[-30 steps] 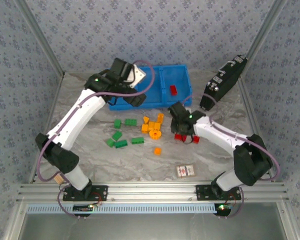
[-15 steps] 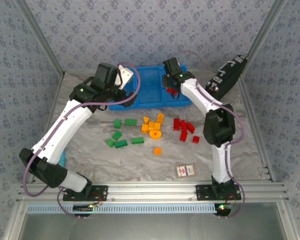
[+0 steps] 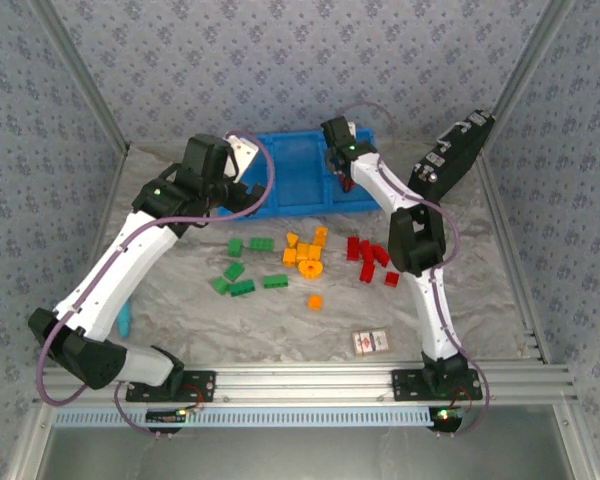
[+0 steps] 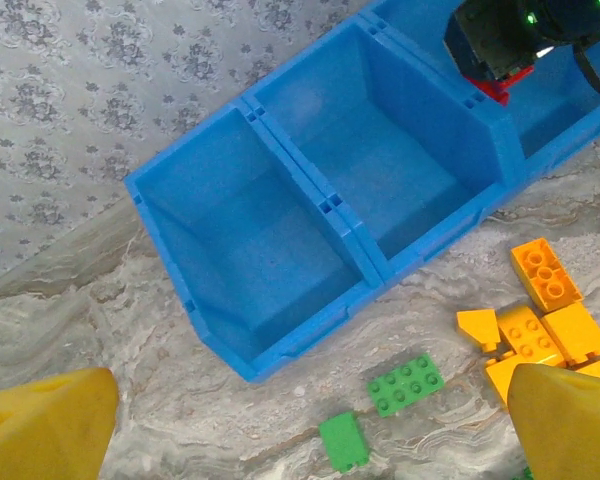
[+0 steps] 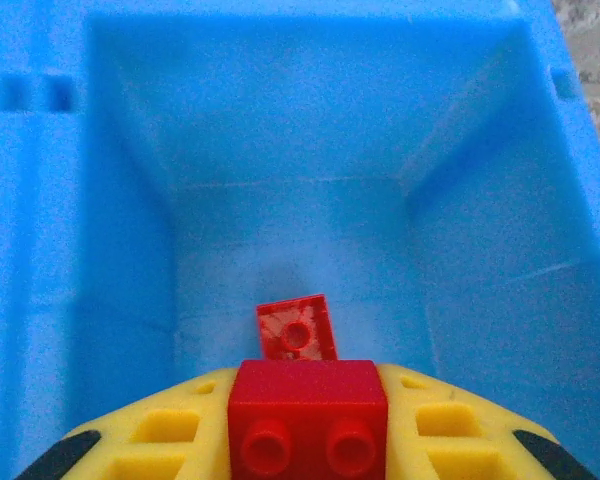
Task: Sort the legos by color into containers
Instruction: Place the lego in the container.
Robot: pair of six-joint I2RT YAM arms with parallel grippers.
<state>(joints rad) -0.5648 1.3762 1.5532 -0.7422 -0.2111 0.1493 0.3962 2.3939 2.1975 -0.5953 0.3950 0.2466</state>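
Red lego [image 5: 307,398], half-cropped, in right claw [image 5: 307,440]

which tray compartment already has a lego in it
The right-end compartment: a red brick lies on its floor. The middle compartment and left compartment hold nothing.

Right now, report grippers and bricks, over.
Right gripper shut on red brick above tray's right compartment; second red brick lies inside. Left gripper open, empty, near tray's left end. Nothing in the way.
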